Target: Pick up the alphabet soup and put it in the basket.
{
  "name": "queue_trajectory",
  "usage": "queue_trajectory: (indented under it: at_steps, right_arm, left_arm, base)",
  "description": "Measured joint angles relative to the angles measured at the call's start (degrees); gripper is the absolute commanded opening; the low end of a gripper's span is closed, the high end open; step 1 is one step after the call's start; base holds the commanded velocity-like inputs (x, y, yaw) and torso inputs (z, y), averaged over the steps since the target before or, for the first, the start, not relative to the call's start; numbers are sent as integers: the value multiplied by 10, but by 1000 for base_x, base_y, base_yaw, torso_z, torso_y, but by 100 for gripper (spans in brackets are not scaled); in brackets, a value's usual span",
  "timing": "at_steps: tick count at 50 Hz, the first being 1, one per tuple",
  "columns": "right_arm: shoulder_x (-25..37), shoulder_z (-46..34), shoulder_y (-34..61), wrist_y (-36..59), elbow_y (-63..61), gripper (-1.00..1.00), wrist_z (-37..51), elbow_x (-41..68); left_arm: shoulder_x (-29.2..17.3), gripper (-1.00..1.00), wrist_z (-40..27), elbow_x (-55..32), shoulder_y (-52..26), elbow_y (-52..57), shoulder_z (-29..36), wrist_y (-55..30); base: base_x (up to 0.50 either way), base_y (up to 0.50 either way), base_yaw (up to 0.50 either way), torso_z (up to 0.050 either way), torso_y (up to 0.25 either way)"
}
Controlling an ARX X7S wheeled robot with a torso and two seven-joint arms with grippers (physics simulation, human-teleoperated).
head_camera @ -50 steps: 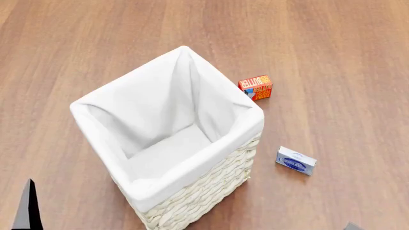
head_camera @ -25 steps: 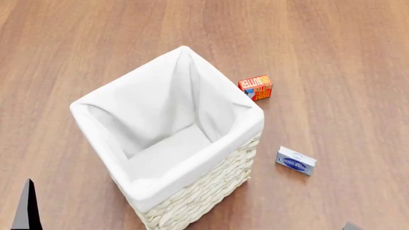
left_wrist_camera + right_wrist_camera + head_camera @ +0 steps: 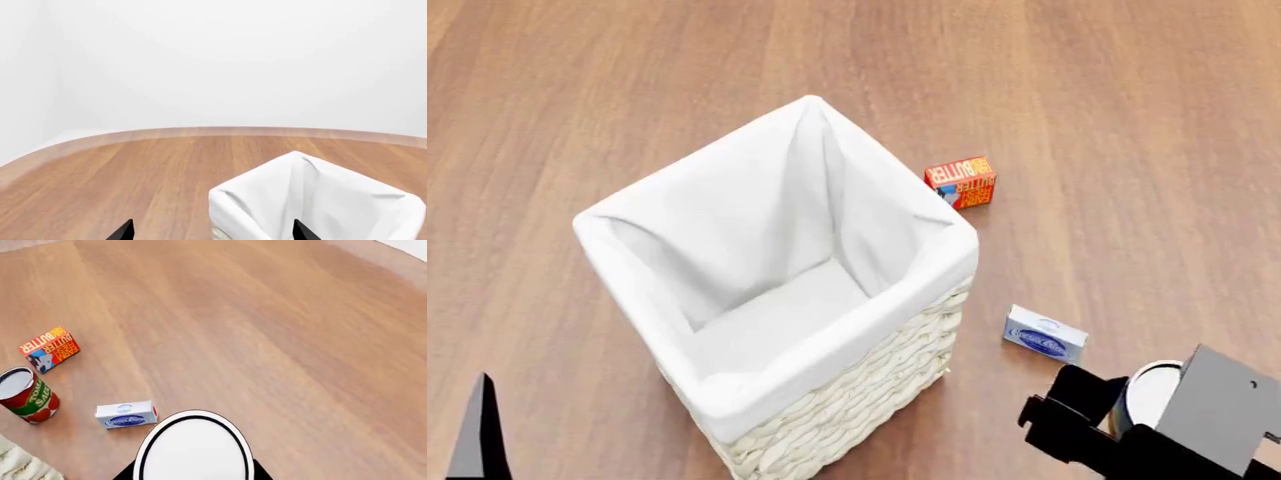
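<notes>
The tall cream wicker basket (image 3: 868, 385) with a white liner stands in the middle of the head view, its rim (image 3: 230, 202) close in front of my left gripper. Its inside shows only the liner. My right gripper (image 3: 193, 475) is shut on the alphabet soup can (image 3: 193, 450). Only the can's silvery-white top shows; its label is hidden. In the head view the can (image 3: 1148, 395) is held at the lower right, to the right of the basket, with my right gripper (image 3: 1081, 415) around it. My left gripper (image 3: 212, 234) is open with nothing between its fingers.
An orange-red butter box (image 3: 961, 182) lies beyond the basket's right corner. A flat blue-white box (image 3: 1045, 335) lies on the wooden floor just ahead of the held can. The right wrist view also shows a red tomato sauce can (image 3: 27, 395) beside the butter box (image 3: 48, 347).
My right arm has come up into the head view at the lower right with the can in its grip. The left gripper, basket and boxes have not moved.
</notes>
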Motion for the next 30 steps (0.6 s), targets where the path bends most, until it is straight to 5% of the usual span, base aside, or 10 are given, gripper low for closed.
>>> queue_trajectory:
  at_steps: [30]
  right_arm:
    - [79,-99,258,111,-18,-100,-49,55]
  left_arm:
    - [-10,100,-18,-12,-9,13,6,-8]
  base:
    - [0,0,0,0,1]
